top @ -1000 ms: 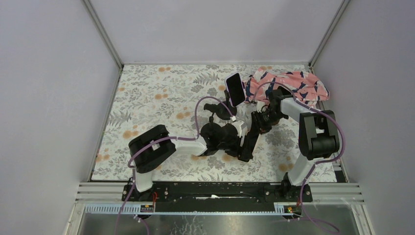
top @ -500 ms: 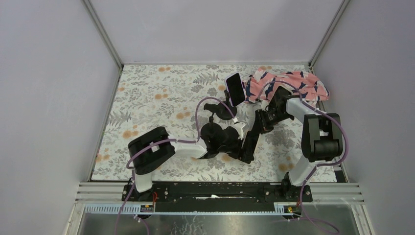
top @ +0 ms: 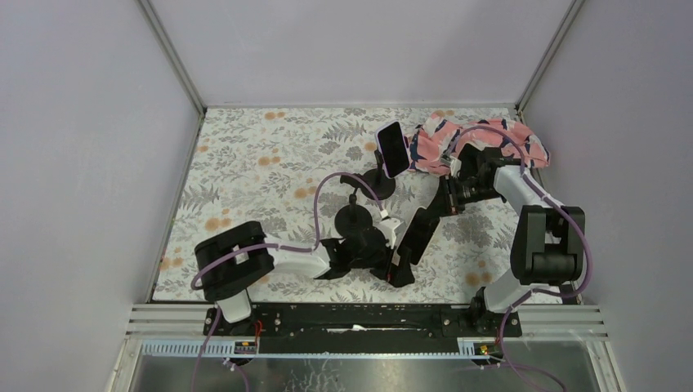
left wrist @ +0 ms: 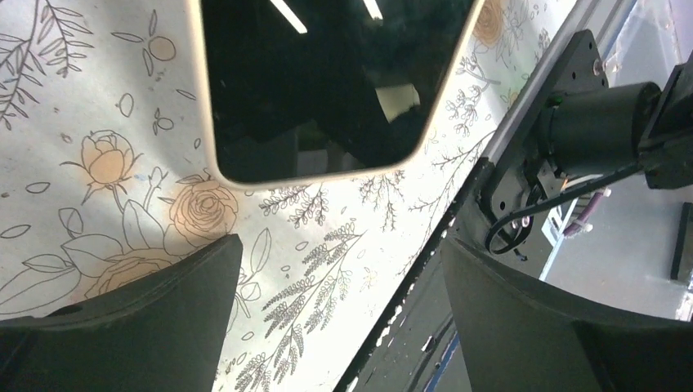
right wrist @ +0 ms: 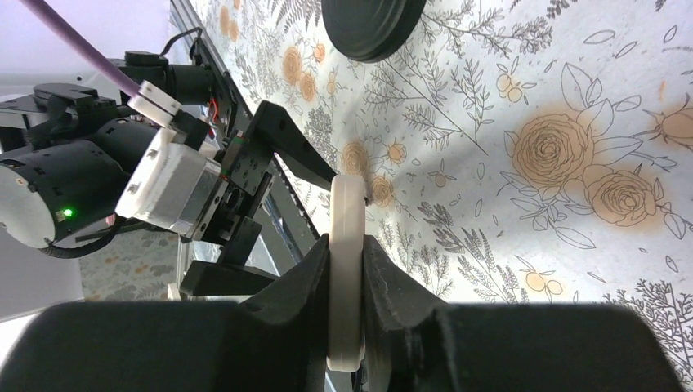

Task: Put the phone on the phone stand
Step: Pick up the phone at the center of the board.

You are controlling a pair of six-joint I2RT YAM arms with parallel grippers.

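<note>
The phone point(top: 415, 234) has a cream case and a dark screen. My right gripper point(top: 448, 198) is shut on its edge and holds it tilted above the floral mat. It shows edge-on between the right fingers in the right wrist view point(right wrist: 347, 204). In the left wrist view its lower end point(left wrist: 327, 82) fills the top. An empty black phone stand point(top: 353, 219) with a round base stands just left of the phone. My left gripper point(top: 394, 265) is open and empty, low by the phone's near end; its fingers point(left wrist: 122, 310) frame bare mat.
A second stand point(top: 380, 181) behind carries another phone point(top: 392, 149) with a pale case. A pink patterned cloth point(top: 482, 143) lies at the back right. A black round stand base point(right wrist: 372, 24) shows in the right wrist view. Grey walls enclose the mat; a metal rail point(top: 368, 318) runs along the near edge.
My left arm has drawn back toward the near edge, away from the phone. My right arm's elbow has swung right and toward the near edge, still holding the phone.
</note>
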